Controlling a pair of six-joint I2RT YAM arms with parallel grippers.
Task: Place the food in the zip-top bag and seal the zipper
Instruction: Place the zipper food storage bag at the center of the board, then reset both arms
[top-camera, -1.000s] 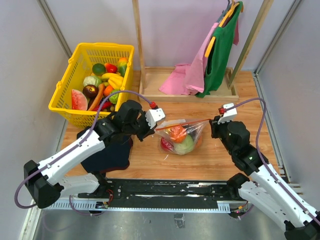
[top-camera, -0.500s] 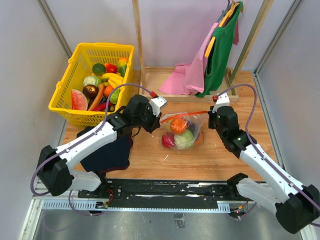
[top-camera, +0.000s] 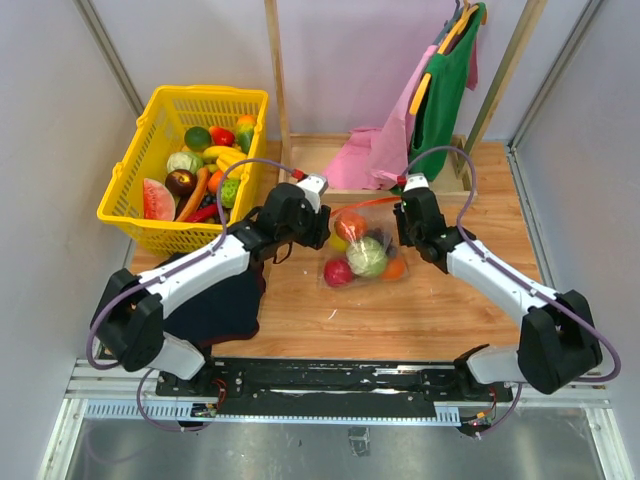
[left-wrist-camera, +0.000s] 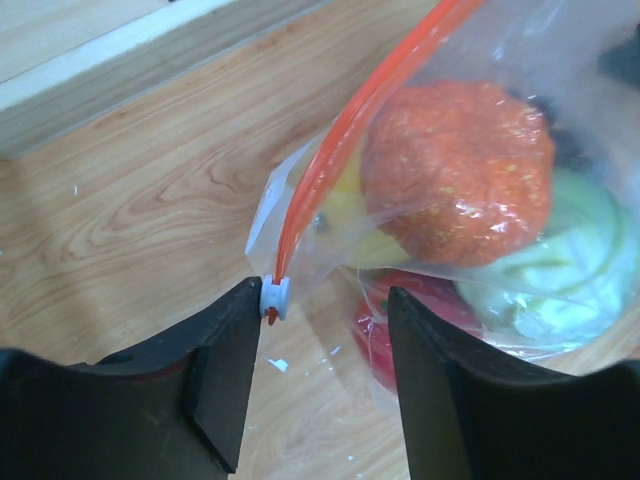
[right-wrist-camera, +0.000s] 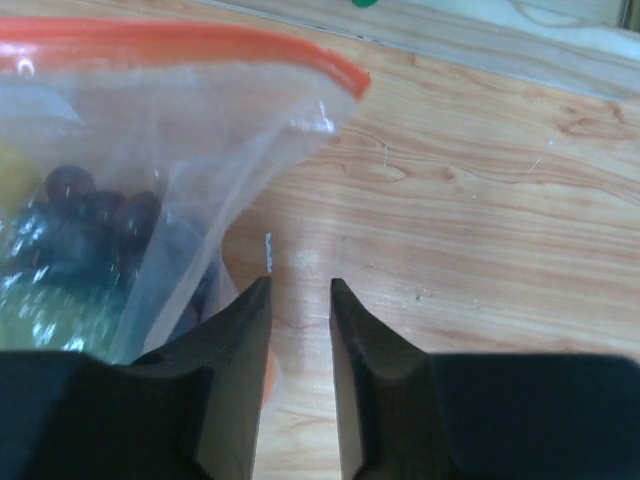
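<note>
The clear zip-top bag (top-camera: 365, 250) lies on the wooden table between my two grippers. It holds an orange (left-wrist-camera: 455, 160), a pale green cabbage (left-wrist-camera: 560, 270), a red apple (left-wrist-camera: 420, 325) and purple grapes (right-wrist-camera: 95, 215). The red-orange zipper (left-wrist-camera: 350, 130) runs along its top edge. The white slider tab (left-wrist-camera: 274, 297) touches the inner face of my left finger. My left gripper (left-wrist-camera: 322, 292) (top-camera: 322, 228) is open at the bag's left corner, jaws astride the slider without pinching it. My right gripper (right-wrist-camera: 300, 282) (top-camera: 403, 228) is at the bag's right corner, jaws slightly apart and empty over bare wood.
A yellow basket (top-camera: 130, 215) with more toy fruit stands at the back left. A wooden rack base (top-camera: 400, 185) with hanging pink cloth (top-camera: 375, 150) and green cloth (top-camera: 440, 100) lies behind the bag. A dark blue cloth (top-camera: 215, 305) lies under the left arm.
Both grippers have moved back and inward. The bag, earlier stretched and lifted between them, now rests on the table farther back, and neither gripper holds it.
</note>
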